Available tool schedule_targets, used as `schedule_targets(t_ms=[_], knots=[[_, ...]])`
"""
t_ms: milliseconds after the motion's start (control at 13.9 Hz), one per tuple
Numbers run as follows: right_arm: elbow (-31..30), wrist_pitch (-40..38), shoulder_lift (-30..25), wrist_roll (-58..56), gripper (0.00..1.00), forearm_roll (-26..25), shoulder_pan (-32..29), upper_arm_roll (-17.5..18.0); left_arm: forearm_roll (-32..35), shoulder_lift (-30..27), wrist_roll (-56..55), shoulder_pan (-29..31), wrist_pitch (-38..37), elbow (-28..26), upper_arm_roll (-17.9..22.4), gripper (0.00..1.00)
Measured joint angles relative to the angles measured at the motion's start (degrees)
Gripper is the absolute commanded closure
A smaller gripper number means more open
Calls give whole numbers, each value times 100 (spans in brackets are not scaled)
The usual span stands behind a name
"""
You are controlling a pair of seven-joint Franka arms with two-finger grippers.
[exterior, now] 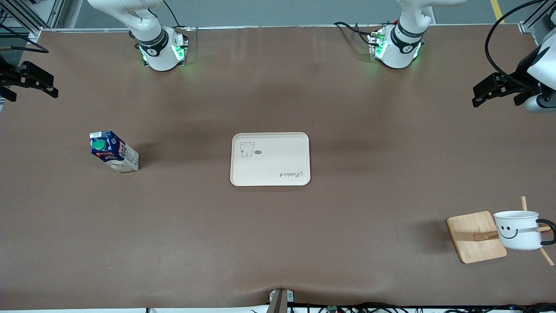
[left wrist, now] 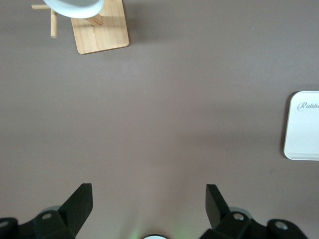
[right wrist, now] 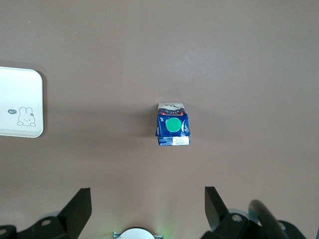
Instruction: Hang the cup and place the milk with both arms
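The milk (exterior: 114, 152), a dark-blue carton with a green cap, stands upright on the table toward the right arm's end; it also shows in the right wrist view (right wrist: 173, 127). The white smiley cup (exterior: 517, 229) hangs on a peg of a wooden stand (exterior: 475, 237) toward the left arm's end, near the front camera; its rim shows in the left wrist view (left wrist: 75, 6). My right gripper (exterior: 43, 84) (right wrist: 148, 194) is open and empty, up in the air beyond the milk's end of the table. My left gripper (exterior: 482, 93) (left wrist: 149, 191) is open and empty, high over the left arm's end.
A cream tray (exterior: 270, 159) with a rabbit drawing lies at the table's middle; its edge shows in the left wrist view (left wrist: 302, 127) and the right wrist view (right wrist: 20, 102). The stand's base (left wrist: 99, 32) is a flat wooden board with thin pegs sticking out.
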Motion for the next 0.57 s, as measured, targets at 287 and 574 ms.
schedule_targets(t_ms=[287,574], knots=[[0,0,0,0,0,0,-1,0,19,1,0,2,45,-73,0,0],[0,0,1,0,0,0,-3,-3,19,-4,0,16,106,-30,19,0]])
